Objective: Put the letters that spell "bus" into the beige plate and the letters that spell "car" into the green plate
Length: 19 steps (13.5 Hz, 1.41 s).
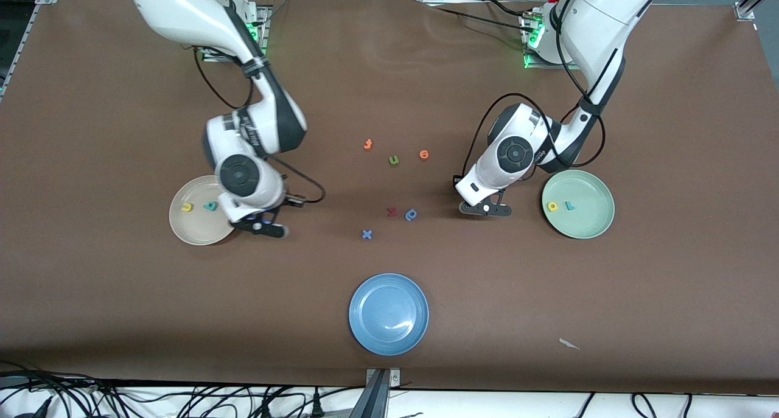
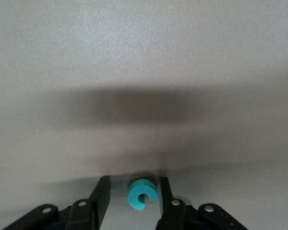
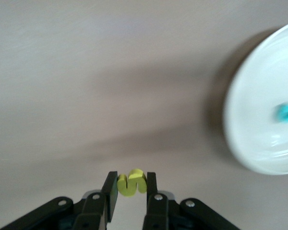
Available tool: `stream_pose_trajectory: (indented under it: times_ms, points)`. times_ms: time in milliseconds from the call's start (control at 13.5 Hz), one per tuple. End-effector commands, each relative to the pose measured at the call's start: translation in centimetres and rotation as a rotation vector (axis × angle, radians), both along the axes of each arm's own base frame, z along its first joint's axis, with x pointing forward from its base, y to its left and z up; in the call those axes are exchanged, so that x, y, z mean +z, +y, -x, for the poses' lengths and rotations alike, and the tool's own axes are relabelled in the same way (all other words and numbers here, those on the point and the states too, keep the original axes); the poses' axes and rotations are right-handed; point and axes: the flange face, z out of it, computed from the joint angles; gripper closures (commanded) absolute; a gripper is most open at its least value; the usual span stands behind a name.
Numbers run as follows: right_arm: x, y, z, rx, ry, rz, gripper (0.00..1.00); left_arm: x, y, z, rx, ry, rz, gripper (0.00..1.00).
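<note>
Brown counter [image 1: 389, 89], my stock: right claw [image 3: 130, 184] pinches the yellow "s" [image 3: 132, 182] beside the beige plate [image 1: 182, 226], which I must carry over its rim. Left claw [image 2: 133, 194], half-wide, straddles the teal "c" [image 2: 142, 193] near the green plate [image 1: 593, 223]; I judge closing comes next. Stray letters and blue plate [image 1: 365, 320] sit clear.

We see a blue plate [image 1: 388, 314] close to the front camera. Farther up the brown table [image 1: 91, 284] sit small letters: a blue x [image 1: 366, 234], a red one [image 1: 392, 211], a dark blue one [image 1: 411, 214], a green u [image 1: 394, 160] and two orange ones [image 1: 367, 143] [image 1: 424, 154].
</note>
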Motion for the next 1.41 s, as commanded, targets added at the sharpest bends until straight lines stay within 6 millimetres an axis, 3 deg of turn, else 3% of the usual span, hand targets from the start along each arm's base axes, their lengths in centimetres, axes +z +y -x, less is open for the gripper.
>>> stream_pose_trajectory:
  times_ms: [0, 296, 444, 666, 740, 814, 888, 1036, 1332]
  points:
    - [0.1, -4.9, -0.9, 0.113, 0.054, 0.016, 0.77, -0.4, -0.5, 0.3, -0.008, 0.000, -0.013, 0.52]
    - [-2.7, -12.3, -0.5, 0.182, 0.118, -0.011, 0.80, -0.8, -0.6, 0.9, 0.001, 0.010, -0.022, 0.54]
    - [-4.4, -13.8, 0.3, 0.195, 0.120, -0.062, 0.80, -0.8, -0.6, 0.9, 0.001, 0.010, -0.022, 0.59]
    - [-4.8, -15.7, -0.2, 0.206, 0.109, -0.073, 0.77, -0.7, -0.6, 0.9, 0.000, 0.014, -0.024, 0.64]
    - [-4.7, -15.6, -0.2, 0.207, 0.109, -0.073, 0.50, -0.7, -0.6, 0.9, 0.000, 0.014, -0.024, 0.70]
    - [-4.4, -15.6, -0.3, 0.203, 0.102, -0.074, 0.00, -0.7, -0.5, 0.9, 0.002, 0.014, -0.024, 0.81]
    - [-3.9, -15.5, -0.6, 0.202, 0.096, -0.078, 0.00, -0.6, -0.5, 0.8, 0.000, 0.012, -0.024, 0.85]
    - [0.4, -14.7, -2.1, 0.208, 0.049, -0.092, 0.00, 0.7, 0.0, 0.1, 0.001, 0.026, -0.038, 0.91]
    - [12.4, -16.4, -5.3, 0.176, -0.011, -0.089, 0.00, 6.1, 3.6, -3.1, -0.057, 0.068, -0.063, 0.93]
